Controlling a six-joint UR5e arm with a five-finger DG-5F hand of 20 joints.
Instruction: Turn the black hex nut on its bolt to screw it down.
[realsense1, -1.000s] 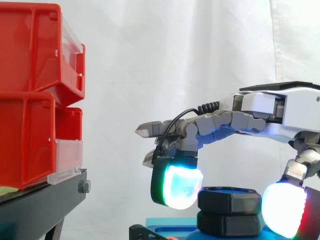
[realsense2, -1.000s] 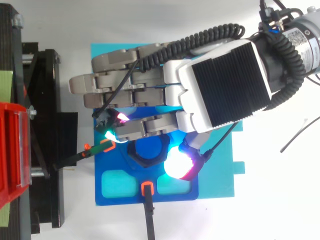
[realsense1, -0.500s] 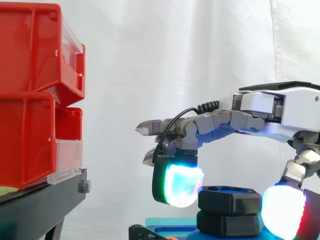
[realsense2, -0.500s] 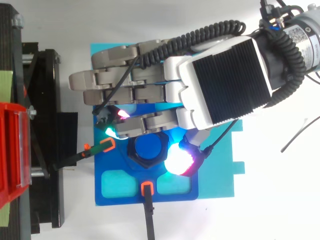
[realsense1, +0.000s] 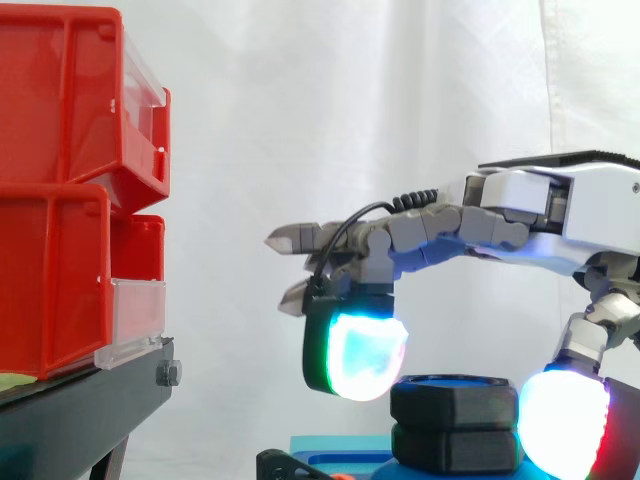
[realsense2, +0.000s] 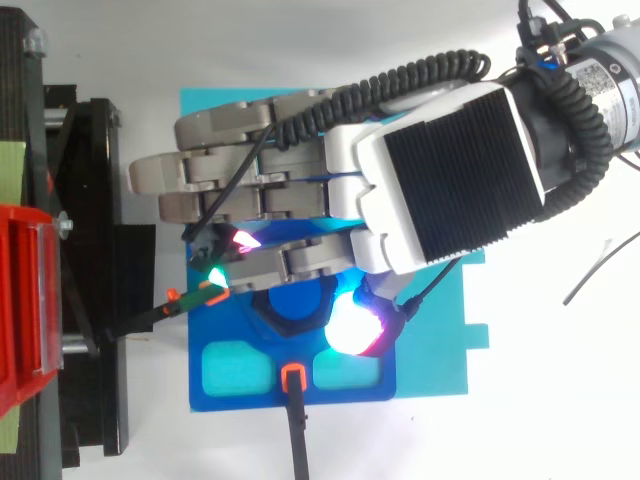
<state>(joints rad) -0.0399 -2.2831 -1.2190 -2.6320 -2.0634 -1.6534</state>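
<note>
Red bins sit stacked on a black stand before a white curtain.

In the top view, the plate lies at the centre, and the fixture lies on its 7 o'clock part. The bolt stands upright on the fixture with the hex nut around it. In the side view, a second hex piece sits directly under the nut, touching it. A clip is on the fixture at 6 o'clock of the nut, and a second clip is at 9 o'clock. The stand is just beside the plate at 9 o'clock and bears the bins, one upon another. The hand reaches from 2 o'clock over the nut.
</note>
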